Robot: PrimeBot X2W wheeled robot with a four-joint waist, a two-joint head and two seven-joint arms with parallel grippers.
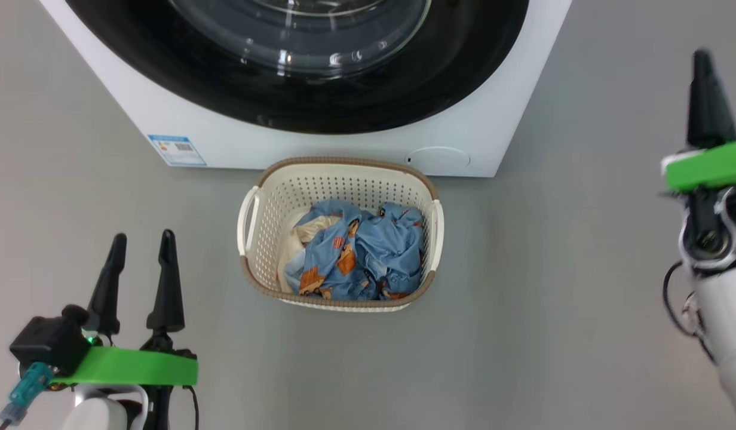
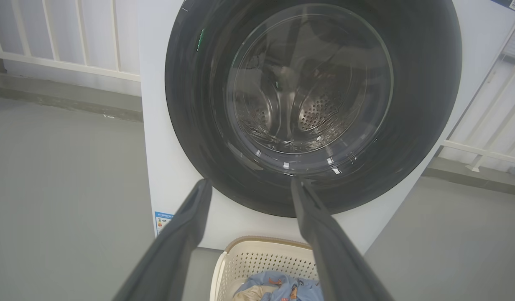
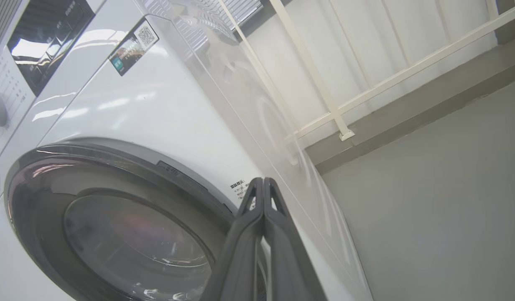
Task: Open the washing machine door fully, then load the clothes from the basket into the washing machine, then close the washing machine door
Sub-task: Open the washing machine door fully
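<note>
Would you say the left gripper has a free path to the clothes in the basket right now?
Probably yes: the left gripper is open, the basket is open-topped, the clothes lie uncovered in it, and nothing stands between them.

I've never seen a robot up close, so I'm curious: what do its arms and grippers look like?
The left gripper and right gripper each have two long, tapering dark fingers on a bright green bracket. The forearms are glossy white; black cables loop beside the right one. The left wrist carries a black box with a tiny green light and a teal plug.
</note>
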